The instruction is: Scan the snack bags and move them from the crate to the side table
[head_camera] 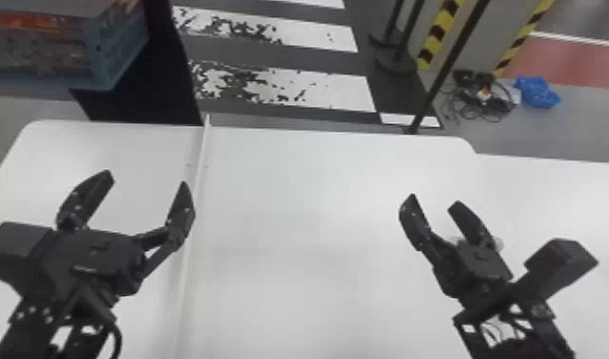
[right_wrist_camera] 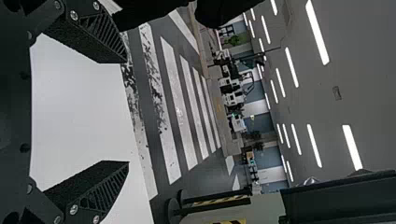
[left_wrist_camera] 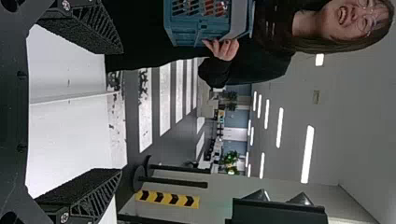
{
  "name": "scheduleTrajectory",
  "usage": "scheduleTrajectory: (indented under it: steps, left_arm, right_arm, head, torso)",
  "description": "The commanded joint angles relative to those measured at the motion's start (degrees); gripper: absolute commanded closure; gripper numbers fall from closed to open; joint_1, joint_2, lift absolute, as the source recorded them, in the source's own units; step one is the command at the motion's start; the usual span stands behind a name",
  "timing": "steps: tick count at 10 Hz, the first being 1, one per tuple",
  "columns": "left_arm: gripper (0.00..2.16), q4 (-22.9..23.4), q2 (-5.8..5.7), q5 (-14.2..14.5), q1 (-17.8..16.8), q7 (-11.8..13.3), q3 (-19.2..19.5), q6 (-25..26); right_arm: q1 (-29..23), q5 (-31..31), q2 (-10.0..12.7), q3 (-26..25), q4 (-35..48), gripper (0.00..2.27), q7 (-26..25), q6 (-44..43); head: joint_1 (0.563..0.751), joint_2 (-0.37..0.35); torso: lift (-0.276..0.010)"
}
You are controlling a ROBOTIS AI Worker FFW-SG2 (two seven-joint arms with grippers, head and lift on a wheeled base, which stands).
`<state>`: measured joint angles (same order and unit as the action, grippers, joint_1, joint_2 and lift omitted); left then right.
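white stripes [head_camera: 332,90] across dark floor [head_camera: 270,56], bright ceiling lights [left_wrist_camera: 307,154]

The fingers [left_wrist_camera: 86,29] of my left gripper [head_camera: 147,176] and my right gripper [head_camera: 434,198] are matt, rough and grainy on their inner faces, with shiny metal screws [right_wrist_camera: 74,209]. I see a smooth tabletop [head_camera: 294,200] with a soft sheen, a hard-plastic-looking crate [left_wrist_camera: 187,38], a matt cloth sleeve [left_wrist_camera: 215,72] and flaking painted stripes [head_camera: 337,90].

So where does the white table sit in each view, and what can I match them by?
Head view: white table across the lower part.
Left wrist view: between and beyond the left gripper's spread fingers.
Right wrist view: between and beyond the right gripper's spread fingers.
Shared landmark: white floor stripes past the table.
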<state>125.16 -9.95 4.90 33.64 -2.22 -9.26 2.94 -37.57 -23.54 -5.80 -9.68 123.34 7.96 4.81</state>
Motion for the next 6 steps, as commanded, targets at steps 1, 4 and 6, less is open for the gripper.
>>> scheduleTrajectory:
  steps: [1,4,6]
  left_arm:
    - [0.09,0.17,-0.07,-0.06,0.46,-0.07,-0.06,-1.22]
    - [0.09,0.26,-0.07,-0.06,0.46,-0.15,0.21,-1.22]
    - [0.09,0.35,-0.07,-0.06,0.37,-0.15,-0.06,-1.22]
  right_arm:
    - [-0.31,-0.63,-0.09,-0.52,0.15,0.16,0.13,-0.28]
    - [-0.14,-0.63,-0.09,-0.52,0.32,0.16,0.13,-0.28]
    - [-0.14,-0.81,-0.18,-0.70,0.41,0.16,0.13,-0.28]
  head:
    - [0.695,-0.177]
    - [0.695,-0.185]
    - [0.695,-0.182]
  torso:
    - [-0.087]
    - [-0.087]
    - [-0.087]
